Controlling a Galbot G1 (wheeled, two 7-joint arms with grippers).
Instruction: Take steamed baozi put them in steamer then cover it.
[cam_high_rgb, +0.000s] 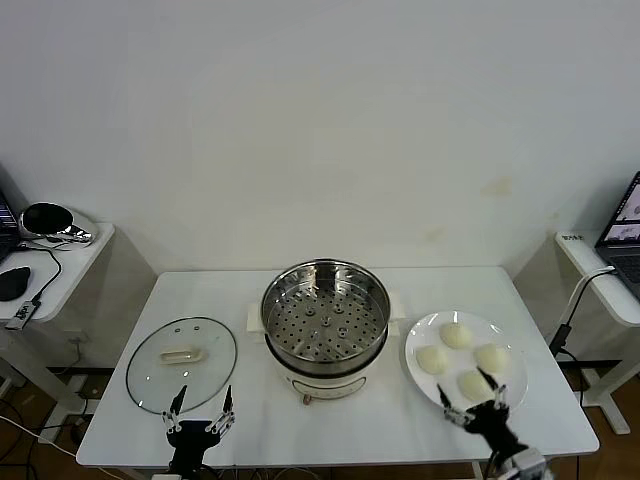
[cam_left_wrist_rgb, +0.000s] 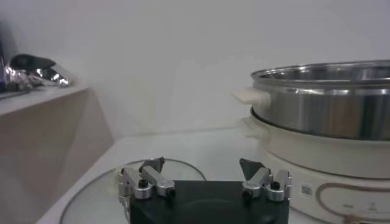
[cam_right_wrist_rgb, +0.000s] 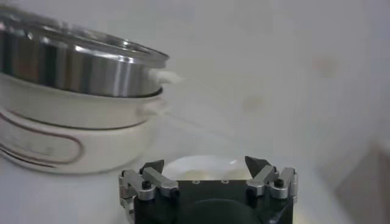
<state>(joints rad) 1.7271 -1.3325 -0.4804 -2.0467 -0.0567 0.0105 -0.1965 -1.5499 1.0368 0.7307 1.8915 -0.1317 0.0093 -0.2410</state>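
- The steamer (cam_high_rgb: 325, 318) stands mid-surface, uncovered.
- Four baozi (cam_high_rgb: 456, 335) lie on a plate (cam_high_rgb: 421, 375) right of the steamer.
- The cover (cam_high_rgb: 181, 363) lies flat left of the steamer.
- The left pincer (cam_high_rgb: 201, 406), spread, is near the cover's front edge.
- The right pincer (cam_high_rgb: 472, 400), spread, is at the plate's front.

Shiny silver steamer (cam_high_rgb: 325, 312) with hole-dotted floor on white base, cream-white baozi (cam_high_rgb: 456, 336) on white plate (cam_high_rgb: 420, 375), clear cover (cam_high_rgb: 181, 363) with cream handle, white desk (cam_high_rgb: 340, 430)

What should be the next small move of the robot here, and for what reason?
Probably the right gripper, open at the plate's near edge, should reach to the nearest steamed baozi and close on it. All four buns lie on the plate, the steamer is empty, and the cover rests aside.
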